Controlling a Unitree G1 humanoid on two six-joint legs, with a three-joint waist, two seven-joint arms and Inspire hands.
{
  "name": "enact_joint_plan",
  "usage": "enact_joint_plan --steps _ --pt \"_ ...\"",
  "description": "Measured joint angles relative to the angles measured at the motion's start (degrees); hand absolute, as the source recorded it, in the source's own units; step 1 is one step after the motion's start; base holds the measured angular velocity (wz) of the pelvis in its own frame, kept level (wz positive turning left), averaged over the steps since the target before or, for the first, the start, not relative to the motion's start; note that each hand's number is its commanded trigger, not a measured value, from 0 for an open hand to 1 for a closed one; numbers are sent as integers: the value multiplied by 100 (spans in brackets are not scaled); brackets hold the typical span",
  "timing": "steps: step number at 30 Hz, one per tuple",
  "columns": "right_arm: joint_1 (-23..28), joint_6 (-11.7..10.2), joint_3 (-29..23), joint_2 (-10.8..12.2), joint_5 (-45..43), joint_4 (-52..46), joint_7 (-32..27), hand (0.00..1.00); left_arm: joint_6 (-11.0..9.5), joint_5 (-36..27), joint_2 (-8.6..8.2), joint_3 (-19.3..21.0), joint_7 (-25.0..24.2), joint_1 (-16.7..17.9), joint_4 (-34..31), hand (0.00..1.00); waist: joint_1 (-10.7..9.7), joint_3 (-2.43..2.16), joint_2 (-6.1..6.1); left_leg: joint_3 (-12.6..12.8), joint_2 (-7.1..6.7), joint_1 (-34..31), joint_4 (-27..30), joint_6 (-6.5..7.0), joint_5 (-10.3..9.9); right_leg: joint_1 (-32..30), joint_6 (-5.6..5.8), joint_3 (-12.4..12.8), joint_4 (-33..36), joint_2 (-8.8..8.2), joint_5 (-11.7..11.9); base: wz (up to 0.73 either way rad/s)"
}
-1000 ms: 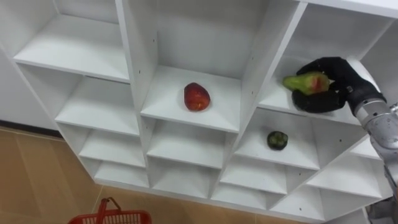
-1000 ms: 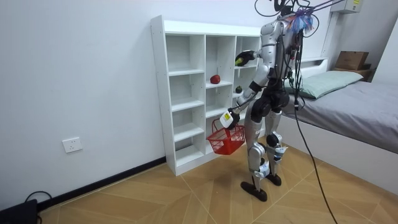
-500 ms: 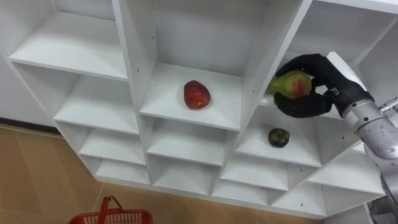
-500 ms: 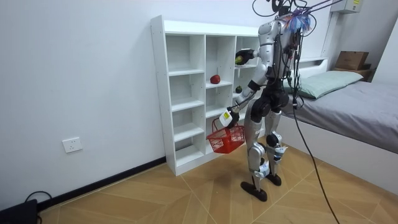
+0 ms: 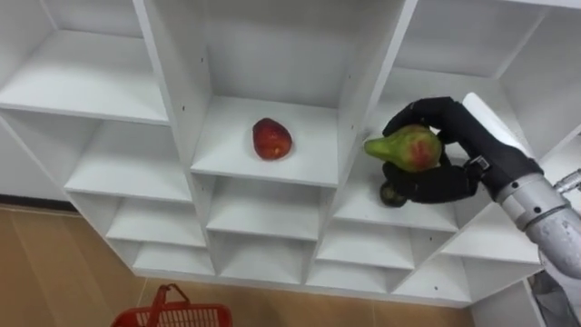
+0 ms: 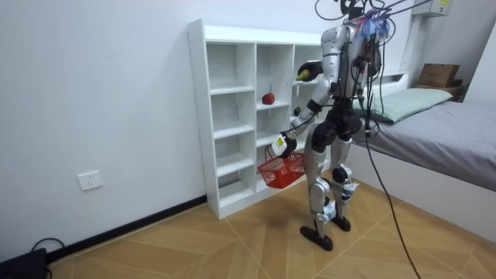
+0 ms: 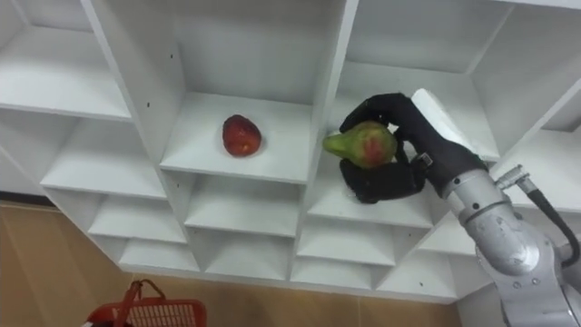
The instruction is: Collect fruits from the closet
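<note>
The pear (image 5: 406,147) is gripped round its fat belly by the right hand (image 5: 458,159), fingers curled over, thumb under, out before the shelves (image 5: 227,156). Smooth, light and bruisable, it is judged; gentle pressure is advised.

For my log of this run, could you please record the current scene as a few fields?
right hand: shut on green-red pear, held before the white shelf unit
left hand: holds red basket, hanging low
red apple: on a middle-column shelf
dark fruit: on shelf, partly behind right hand
</note>
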Motion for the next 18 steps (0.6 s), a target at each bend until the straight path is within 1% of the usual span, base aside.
enact_joint_plan --steps 4,8,10,13,15,18 --pt "20 0 -1 61 -2 -48 61 100 0 -72 -2 -20 0 -20 0 100 -32 0 2 17 7 9 -14 -1 -1 -19 -2 51 5 14 2 -7" --pt "236 16 -2 331 -38 -48 64 100 0 -400 -8 -170 16 -11 34 100 -121 3 0 19 9 9 -14 -1 -1 -19 -3 83 7 17 3 0" --pt "318 39 -3 440 -86 -48 73 100 0 -402 -13 -171 19 -16 78 100 -153 3 0 24 10 9 -14 -2 -1 -21 -3 85 8 17 3 0" --pt "370 40 -3 609 -139 -48 95 100 0 -404 -11 -168 15 -31 134 100 -276 -3 -8 29 15 -56 -2 -2 -1 -83 -9 84 37 20 7 0" --pt "377 40 -4 765 -216 -47 97 100 0 -401 -19 -178 -2 -72 134 100 -321 -2 -5 29 19 -84 9 -2 -1 -94 -14 89 45 25 14 0" --pt "391 40 -3 822 -366 -47 107 100 0 -402 -36 -206 3 -177 133 100 -336 7 11 31 19 -90 14 -2 -1 -117 -14 95 74 26 13 0"
